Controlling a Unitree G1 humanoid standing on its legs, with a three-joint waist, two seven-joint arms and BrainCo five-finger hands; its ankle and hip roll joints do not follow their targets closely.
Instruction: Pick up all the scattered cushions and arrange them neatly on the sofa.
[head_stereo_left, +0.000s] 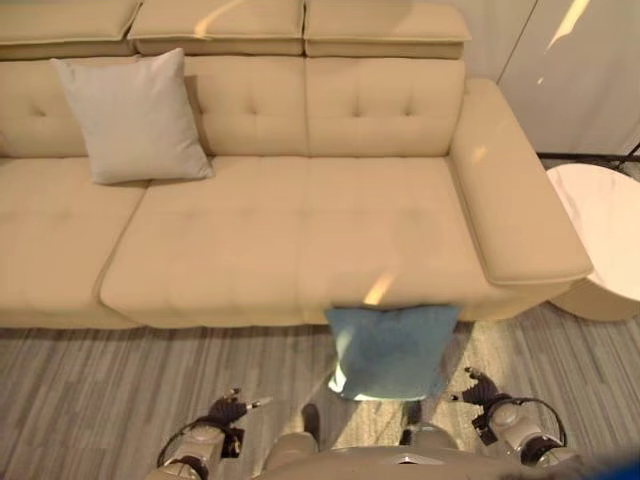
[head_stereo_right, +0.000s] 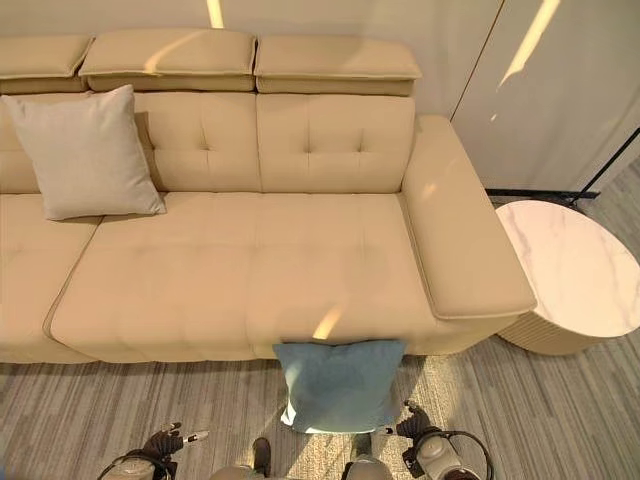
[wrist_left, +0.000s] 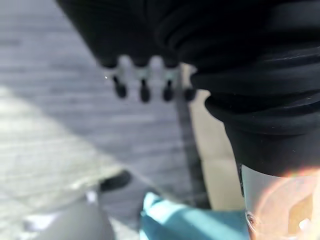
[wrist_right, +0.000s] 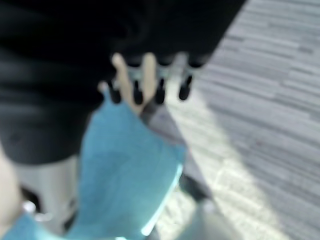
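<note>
With both the left hand (head_stereo_left: 228, 411) and right hand (head_stereo_left: 480, 390) spread and empty, they should clasp the teal cushion (head_stereo_left: 392, 350) at 12 o'clock, leaning against the sofa (head_stereo_left: 300, 230), by its 2 sides.

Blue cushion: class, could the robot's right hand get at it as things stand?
Probably yes. The blue cushion leans on the sofa front, with bare floor between it and the open right hand.
</note>
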